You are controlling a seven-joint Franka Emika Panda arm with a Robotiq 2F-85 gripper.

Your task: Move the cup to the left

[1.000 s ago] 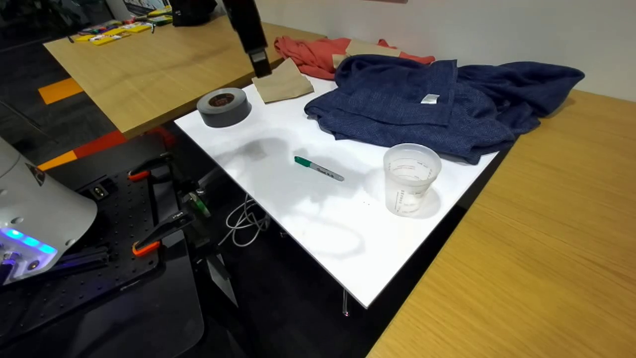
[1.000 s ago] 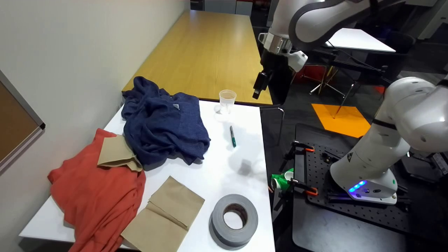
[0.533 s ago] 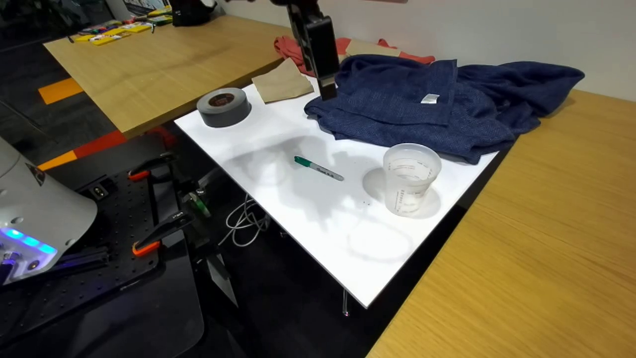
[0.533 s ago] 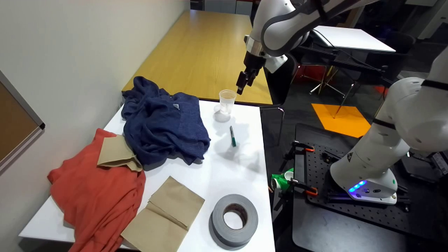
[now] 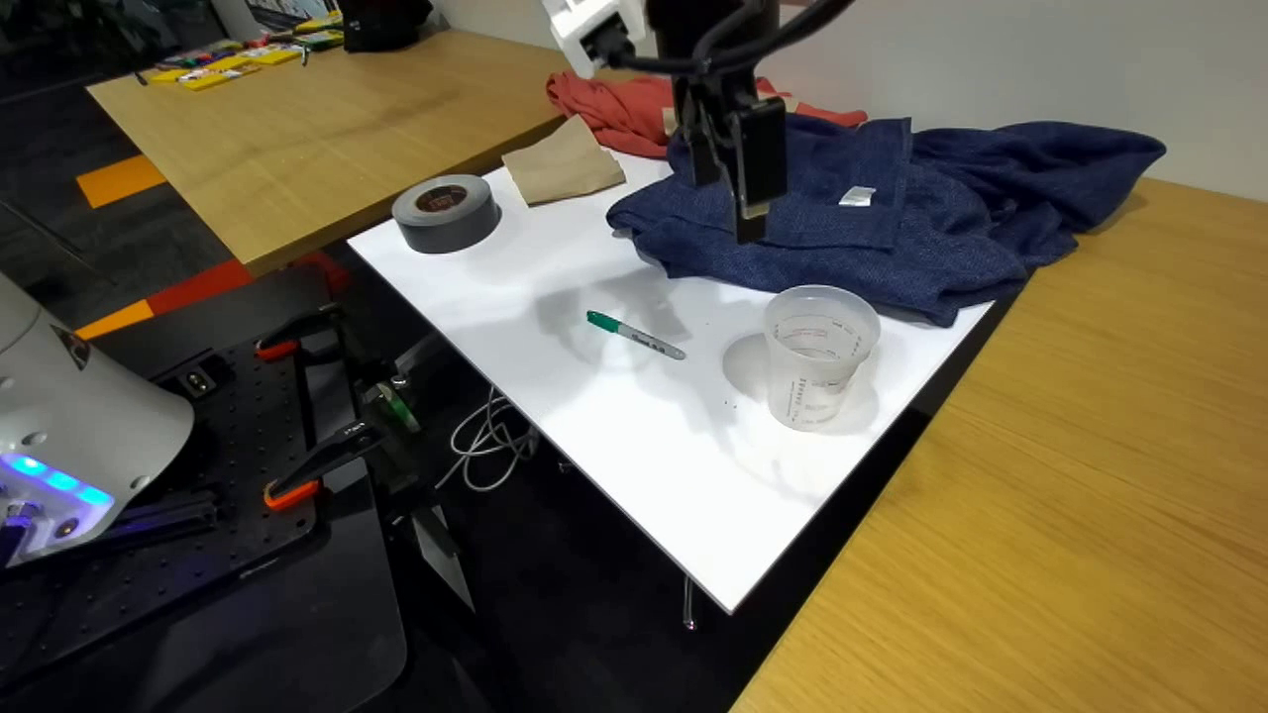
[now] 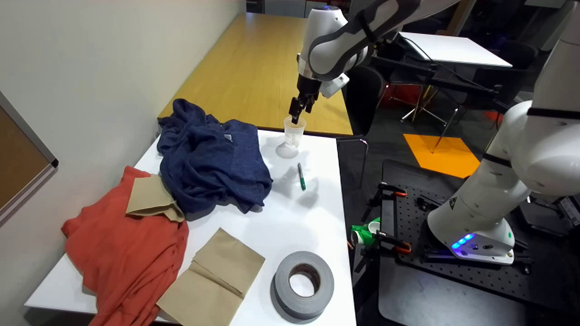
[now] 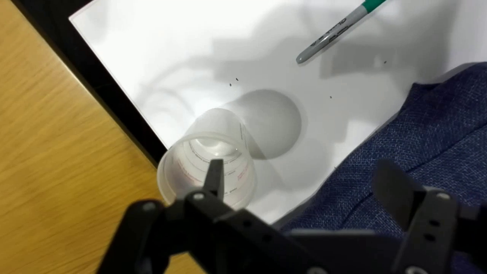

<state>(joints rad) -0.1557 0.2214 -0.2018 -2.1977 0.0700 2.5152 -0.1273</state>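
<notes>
The clear plastic cup [image 5: 820, 361] stands upright and empty on the white table, near the edge facing a wooden table; it also shows in an exterior view [image 6: 293, 136] and in the wrist view [image 7: 194, 160]. My gripper [image 5: 728, 208] hangs in the air above the table, higher than the cup and over the blue cloth side. In an exterior view its fingertips [image 6: 302, 116] overlap the cup's rim. In the wrist view the fingers [image 7: 300, 167] are wide apart with nothing between them; one finger lies across the view of the cup's mouth and hides part of it.
A green-capped marker [image 5: 636, 335] lies near the cup. A bunched dark blue cloth [image 5: 822, 198] lies close beside it. A grey tape roll [image 6: 303, 284], brown paper [image 6: 213, 276] and red cloth [image 6: 131, 244] are further off. A dark gap separates the white and wooden tables [image 5: 1070, 475].
My gripper has moved over the table towards the cup, rightward and lower in an exterior view. The cup, marker, tape and cloths have not moved.
</notes>
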